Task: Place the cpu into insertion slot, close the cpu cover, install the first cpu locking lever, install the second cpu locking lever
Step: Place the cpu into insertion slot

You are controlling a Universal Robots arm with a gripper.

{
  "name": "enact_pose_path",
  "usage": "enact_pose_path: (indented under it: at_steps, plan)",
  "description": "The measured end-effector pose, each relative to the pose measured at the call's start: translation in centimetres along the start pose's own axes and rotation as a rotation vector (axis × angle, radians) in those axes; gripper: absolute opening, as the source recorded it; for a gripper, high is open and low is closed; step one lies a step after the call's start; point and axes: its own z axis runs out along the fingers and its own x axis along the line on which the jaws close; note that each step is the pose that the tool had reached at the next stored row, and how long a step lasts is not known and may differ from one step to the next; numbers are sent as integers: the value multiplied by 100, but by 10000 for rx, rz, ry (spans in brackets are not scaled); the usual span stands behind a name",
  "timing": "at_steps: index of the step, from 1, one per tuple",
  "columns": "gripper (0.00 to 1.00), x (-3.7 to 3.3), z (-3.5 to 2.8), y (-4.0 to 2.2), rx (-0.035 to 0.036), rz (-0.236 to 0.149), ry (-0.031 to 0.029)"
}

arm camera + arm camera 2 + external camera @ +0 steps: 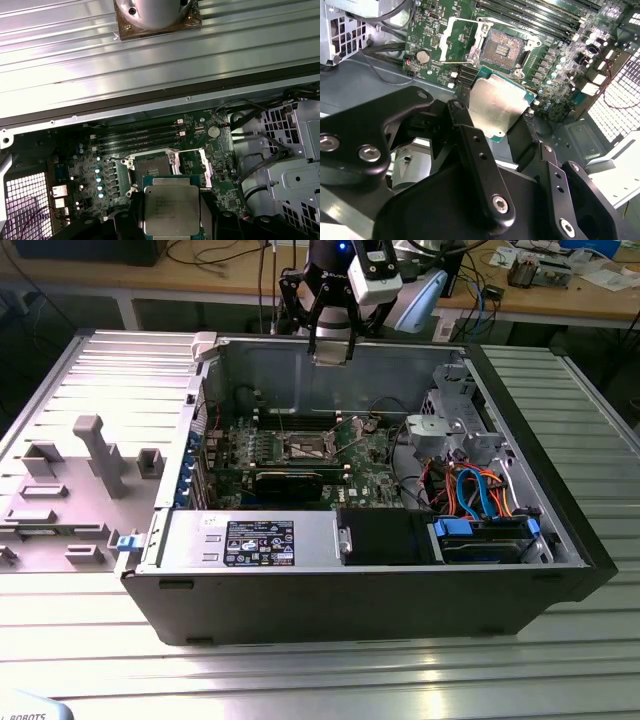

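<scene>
My gripper (332,352) hangs above the rear wall of the open computer case, high over the green motherboard (372,468). It is shut on the cpu (496,105), a flat square chip with a silvery top, gripped by two opposite edges between black fingers (134,212). The cpu (171,210) is held apart from the insertion slot (152,167), which has a bare dark centre. In the second wrist view the insertion slot (501,48) is uncovered. The cpu cover (461,39) is swung open beside it, and thin lever wires stand raised along its edges.
The case (350,590) lies open on a ribbed metal table. A long black graphics card (290,480) lies in front of the socket, and a power supply (262,540) sits along the near wall. A drive cage (452,430) and orange and blue cables (480,495) stand at the exterior view's right.
</scene>
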Motion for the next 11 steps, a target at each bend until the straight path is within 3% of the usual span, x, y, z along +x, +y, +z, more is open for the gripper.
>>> enact_pose_path:
  at_steps: [4,11]
  plan:
    - [54,0,0,0,0,9,-1]
    - [54,0,1,0,-7,353,-32]
